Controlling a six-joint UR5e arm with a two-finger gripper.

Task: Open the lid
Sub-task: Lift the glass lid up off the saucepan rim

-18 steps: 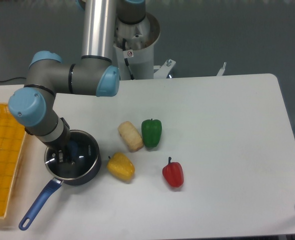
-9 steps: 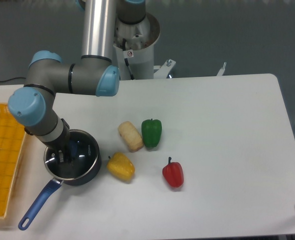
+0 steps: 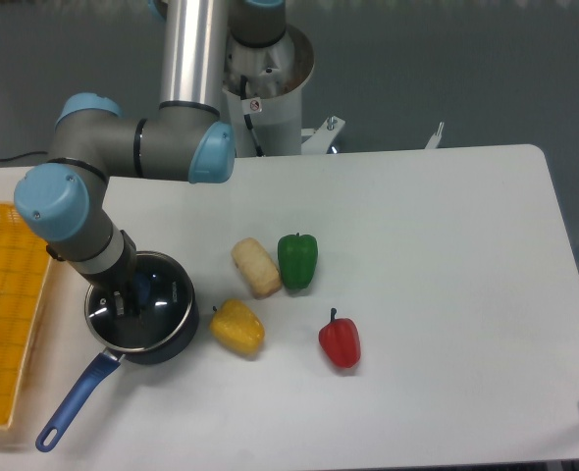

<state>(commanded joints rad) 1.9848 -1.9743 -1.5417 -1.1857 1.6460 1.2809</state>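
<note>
Gripper is down over the saucepan at the table's front left, its fingers straddling the blue knob at the centre of the lid. Whether the fingers are clenched on the knob or merely beside it cannot be told; the wrist hides most of the contact.

Lid: lies over the saucepan, its rim roughly following the pan's rim. Reflections on the glass make it unclear whether it is fully seated or slightly raised.

Change against the earlier frames: the arm's elbow and wrist joints sit a little higher and further left in the picture than a second ago. The gripper remains over the knob. The lid's glint has shifted slightly. The saucepan's handle has swung only marginally. The vegetables have not moved.

Count:
- One saucepan, dark blue, long handle pointing to the front left.
- One lid.
- One green pepper, standing just beside the bread roll, touching or nearly so.
- One yellow pepper, just right of the saucepan.
- One red pepper, apart from the others, further right.
- One bread roll.
- One yellow tray at the left edge, with a reddish item partly cut off by the frame.
</note>
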